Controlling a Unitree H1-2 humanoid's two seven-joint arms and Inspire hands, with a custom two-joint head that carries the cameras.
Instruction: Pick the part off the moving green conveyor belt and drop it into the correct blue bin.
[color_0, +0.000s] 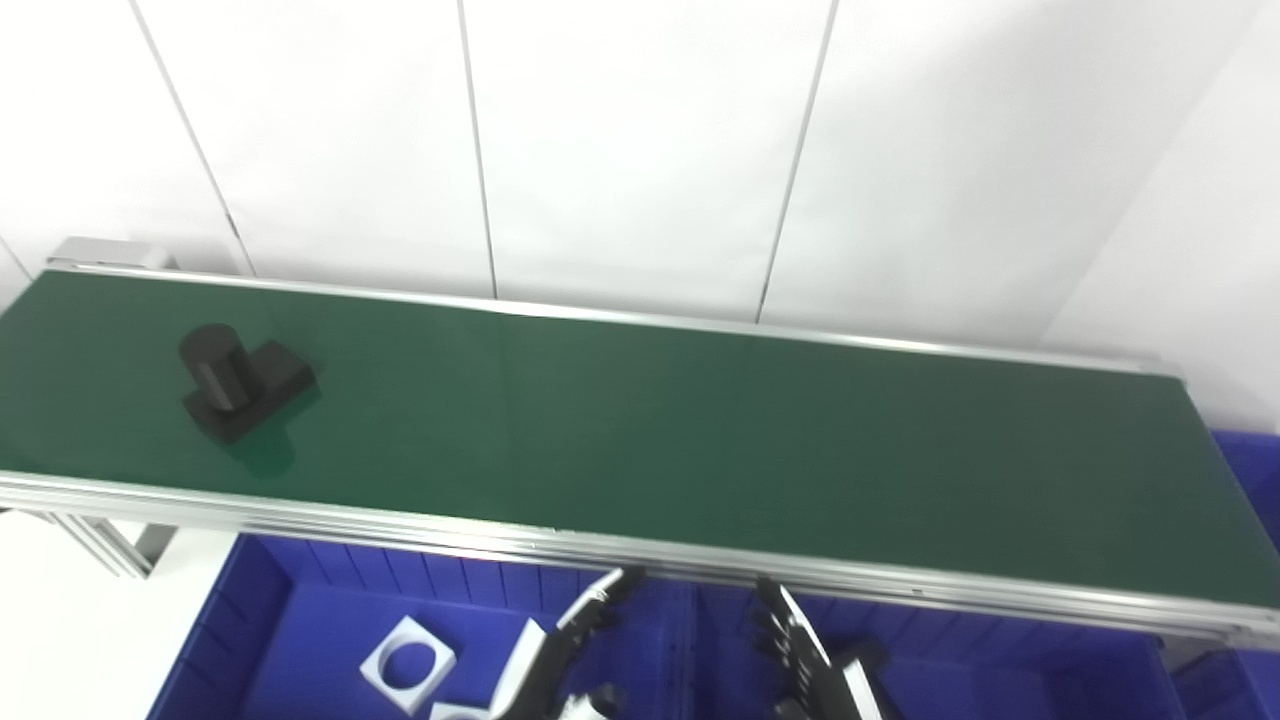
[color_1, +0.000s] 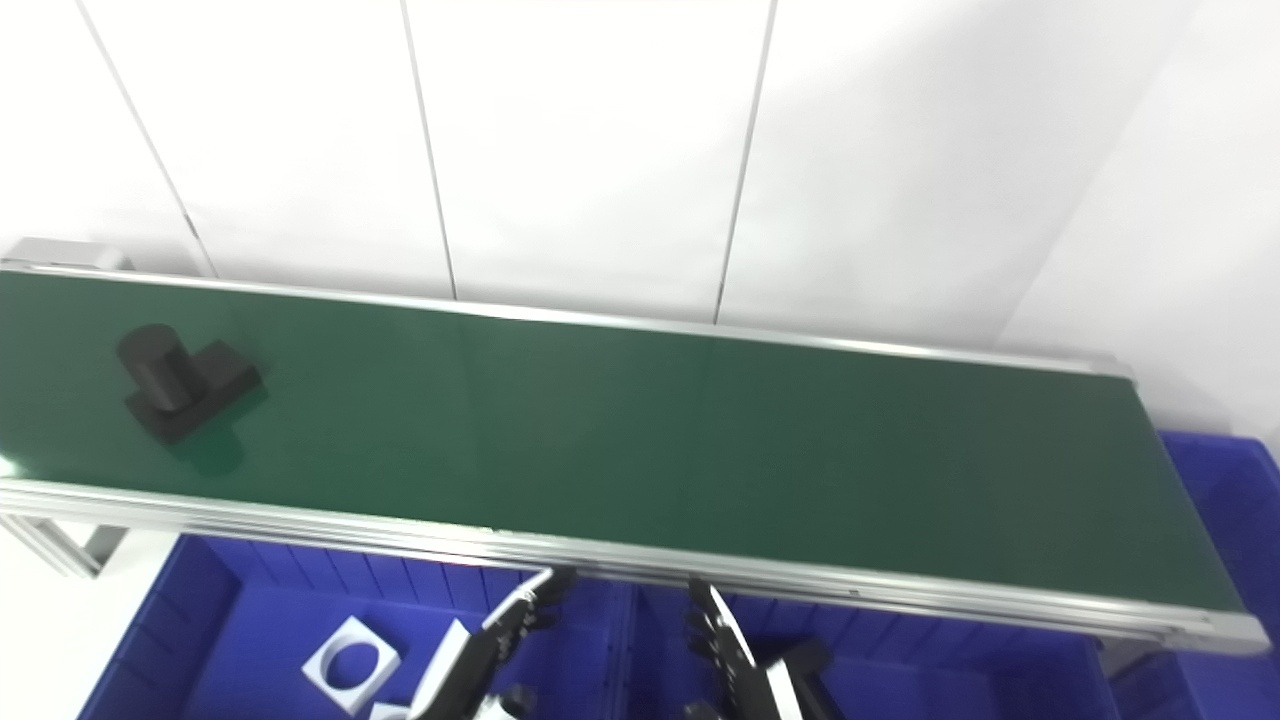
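Note:
A black part (color_0: 240, 382), a short cylinder standing on a flat block, lies on the green conveyor belt (color_0: 700, 440) at its far left end; it also shows in the right eye view (color_1: 180, 385). My left hand (color_0: 565, 655) is at the bottom edge below the belt, over the left blue bin (color_0: 300, 620), fingers apart and empty. My right hand (color_0: 805, 660) is beside it over the middle blue bin (color_0: 1000, 670), fingers apart and empty. Both hands are far right of the part.
White square parts with round holes (color_0: 407, 663) lie in the left bin. Another blue bin (color_0: 1250, 470) stands past the belt's right end. The belt's aluminium rail (color_0: 500, 535) runs between hands and belt. A white panelled wall stands behind.

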